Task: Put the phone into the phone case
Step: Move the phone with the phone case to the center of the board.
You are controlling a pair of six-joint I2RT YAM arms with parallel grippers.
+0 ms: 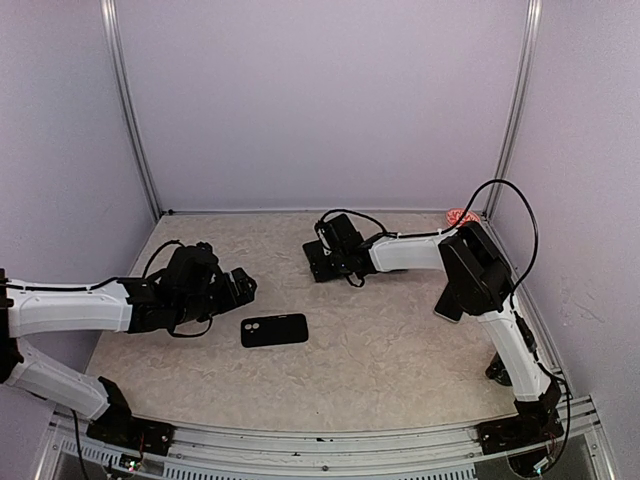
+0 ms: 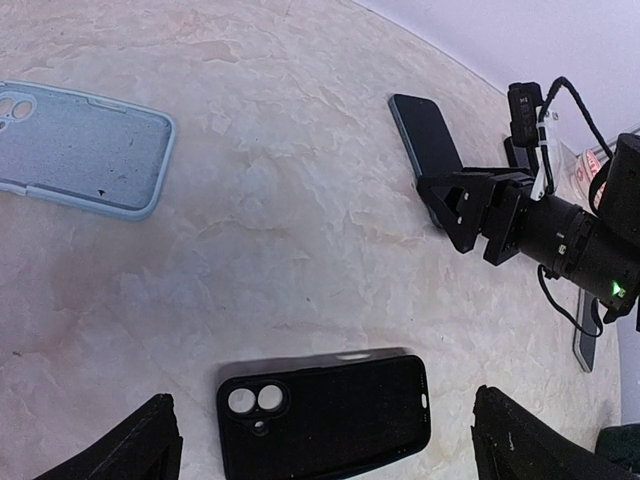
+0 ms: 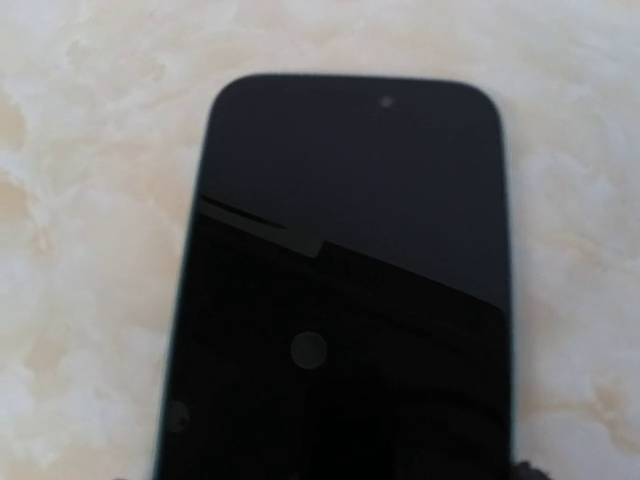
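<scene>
Two cases are laid on the pale marbled table (image 2: 300, 230): a black phone case with a twin camera cutout (image 2: 325, 415) near the middle, and a pale blue-grey case lying hollow side up (image 2: 85, 150) further left. The dark, glossy-screened phone (image 3: 340, 280) is found flat and face up at the far side of the table, well apart from both.

The step in hand is judged to be the pickup of the phone. The right end effector (image 2: 445, 208) is set over one end of it with a jaw to either side, though whether the edges have been met cannot be told (the wrist view is filled by the screen). The left end effector (image 1: 243, 285) is held wide open and empty above the black case.

For the next move, a firm pinch across the phone's thin edges would be called for, then a lift clear of the table and a carry toward a case, with the camera corners matched.

No brand, label or writing can be read anywhere; only a small green light (image 2: 616, 289) is seen on the right arm (image 1: 410, 250).
</scene>
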